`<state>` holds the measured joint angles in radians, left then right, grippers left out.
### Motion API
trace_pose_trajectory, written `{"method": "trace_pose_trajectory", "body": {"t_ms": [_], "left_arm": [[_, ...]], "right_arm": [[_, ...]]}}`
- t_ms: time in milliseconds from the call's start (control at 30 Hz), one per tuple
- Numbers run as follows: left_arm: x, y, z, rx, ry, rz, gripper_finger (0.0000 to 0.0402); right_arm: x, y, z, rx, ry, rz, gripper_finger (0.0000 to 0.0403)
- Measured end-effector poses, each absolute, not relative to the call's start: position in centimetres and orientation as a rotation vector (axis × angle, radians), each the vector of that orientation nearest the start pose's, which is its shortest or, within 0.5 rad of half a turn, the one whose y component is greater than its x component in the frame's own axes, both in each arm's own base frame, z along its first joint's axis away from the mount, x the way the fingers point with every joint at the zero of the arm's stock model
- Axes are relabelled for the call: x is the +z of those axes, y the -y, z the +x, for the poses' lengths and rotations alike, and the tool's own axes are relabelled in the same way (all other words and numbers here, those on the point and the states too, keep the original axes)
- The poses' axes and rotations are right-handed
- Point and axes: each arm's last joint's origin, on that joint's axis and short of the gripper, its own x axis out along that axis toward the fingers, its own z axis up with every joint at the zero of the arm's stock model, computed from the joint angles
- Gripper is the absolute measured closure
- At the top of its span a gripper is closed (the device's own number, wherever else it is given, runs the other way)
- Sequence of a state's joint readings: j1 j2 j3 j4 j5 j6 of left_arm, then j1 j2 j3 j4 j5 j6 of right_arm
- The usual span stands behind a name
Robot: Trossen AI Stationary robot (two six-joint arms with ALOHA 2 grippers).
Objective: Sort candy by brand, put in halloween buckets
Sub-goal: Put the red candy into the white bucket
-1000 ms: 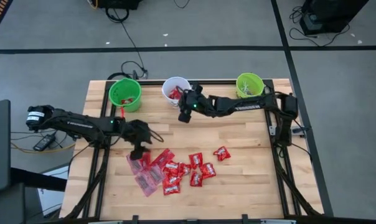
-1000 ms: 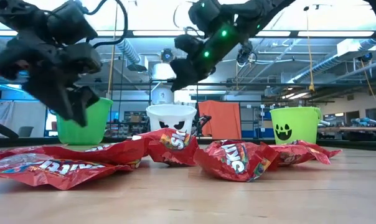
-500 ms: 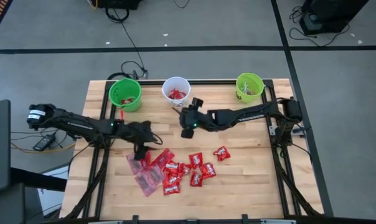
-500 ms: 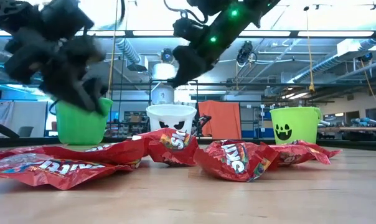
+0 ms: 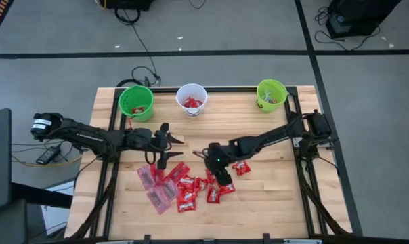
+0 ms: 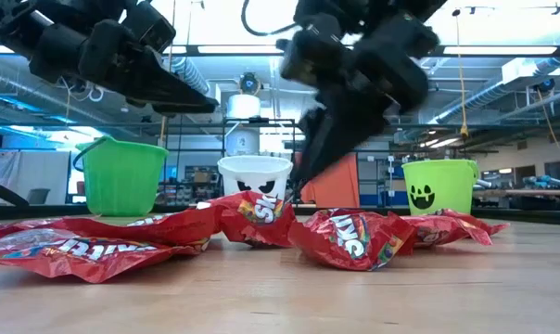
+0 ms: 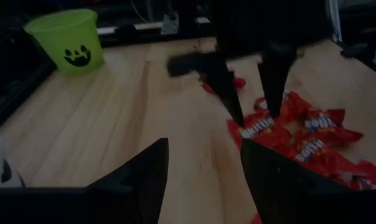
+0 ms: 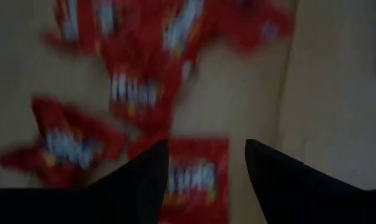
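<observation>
Shiny red candy packets (image 5: 203, 188) lie flat in a heap on the wooden table, with pinkish translucent packets (image 5: 157, 190) at the heap's left. A green bucket (image 5: 137, 102), a white bucket (image 5: 191, 99) and a second green bucket (image 5: 271, 93), which shows a dark face mark in the low view (image 6: 439, 186), stand along the far edge. My right gripper (image 5: 221, 175) hangs open just above the red packets (image 8: 197, 171), fingers pointing down. My left gripper (image 5: 169, 142) is open and empty, raised left of the heap, pointing toward the table's right.
The white bucket holds red packets and the left green bucket (image 6: 122, 176) holds a few pieces. One red packet (image 5: 241, 167) lies apart at the heap's right. Bare wood lies between the heap and the buckets. Dark frame rails border the table.
My right gripper has swung from beside the white bucket toward the near edge and come down over the red heap. My left gripper has risen off the pinkish packets, moved slightly toward the far edge and tipped from pointing down to nearly level. The packets have not moved.
</observation>
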<state>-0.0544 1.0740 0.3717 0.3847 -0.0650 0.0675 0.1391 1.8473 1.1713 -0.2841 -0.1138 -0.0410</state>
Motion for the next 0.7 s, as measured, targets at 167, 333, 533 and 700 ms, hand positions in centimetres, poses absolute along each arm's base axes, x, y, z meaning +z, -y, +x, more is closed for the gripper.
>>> {"method": "trace_pose_trajectory", "body": {"t_ms": [167,333,533,700], "left_arm": [[19.3,1.0,21.1,0.001,-0.322,0.092,0.0194],[19.2,1.0,21.1,0.001,-0.327,0.093,0.0194],[19.2,1.0,21.1,0.001,-0.329,0.094,0.0194],[19.2,1.0,21.1,0.001,-0.332,0.094,0.0194]], "right_arm": [[16.0,-7.1,35.9,0.254,-1.038,-0.054,0.018],[15.4,-8.3,35.3,0.255,-1.057,-0.061,0.0192],[15.4,-8.4,35.2,0.214,-1.055,-0.089,0.0257],[15.4,-8.0,35.3,0.199,-1.05,-0.075,0.031]]}}
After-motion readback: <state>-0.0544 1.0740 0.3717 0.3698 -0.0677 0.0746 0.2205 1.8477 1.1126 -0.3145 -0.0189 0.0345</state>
